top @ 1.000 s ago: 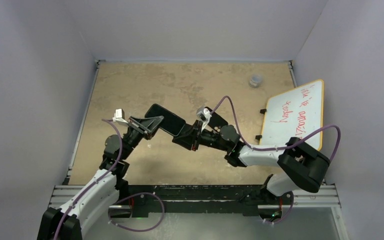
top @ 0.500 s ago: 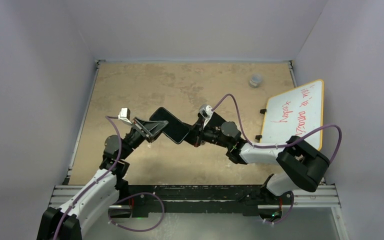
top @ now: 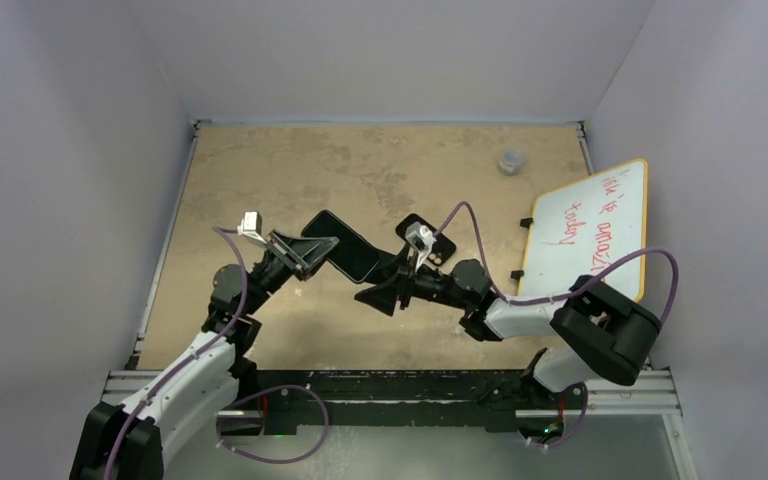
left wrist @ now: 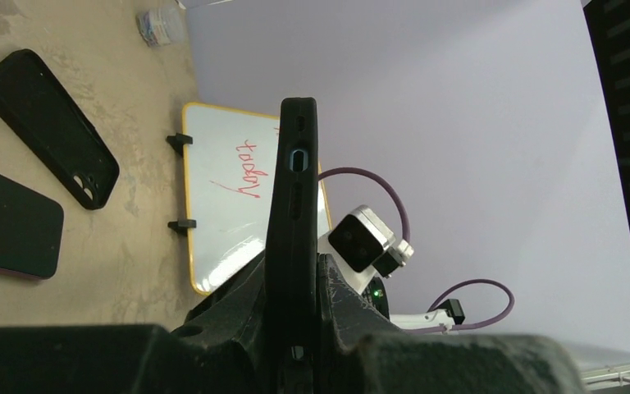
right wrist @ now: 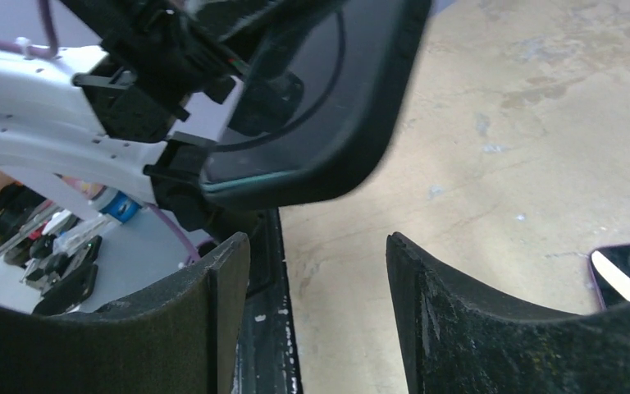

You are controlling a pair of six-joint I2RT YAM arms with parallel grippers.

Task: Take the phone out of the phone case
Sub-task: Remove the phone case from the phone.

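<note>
Currently on view, 7 entries.

1. Cased phone [top: 345, 250]: black, with a glossy face inside a soft raised rim. It is lifted off the table [top: 360, 170] near centre, a little toward 9 o'clock. The left wrist view shows it edge-on [left wrist: 294, 205].
2. Left gripper [top: 305, 255]: clamped narrow on the 9 o'clock end of the cased phone, 1 finger on each flat face.
3. Right gripper [top: 375, 300]: jaws spread wide with nothing between them. It sits just off the 5 o'clock corner of the cased phone. In its own wrist view the phone's rounded corner [right wrist: 312, 123] hangs above the gap [right wrist: 316, 246], clear of both fingers.
4. Loose case [top: 442, 245]: black, lying flat on the table toward 3 o'clock of the held item and partly under the right wrist camera. Its lens cut-outs show in the left wrist view [left wrist: 49, 127].
5. Bare dark phone [left wrist: 8, 222]: lies flat beside the loose case. Only a corner shows in the right wrist view [right wrist: 627, 267].
6. Whiteboard [top: 590, 230]: yellow-framed with red writing, at the 3 o'clock edge.
7. Small clear container [top: 511, 160]: on the table toward 1 o'clock, well apart from both arms.
</note>
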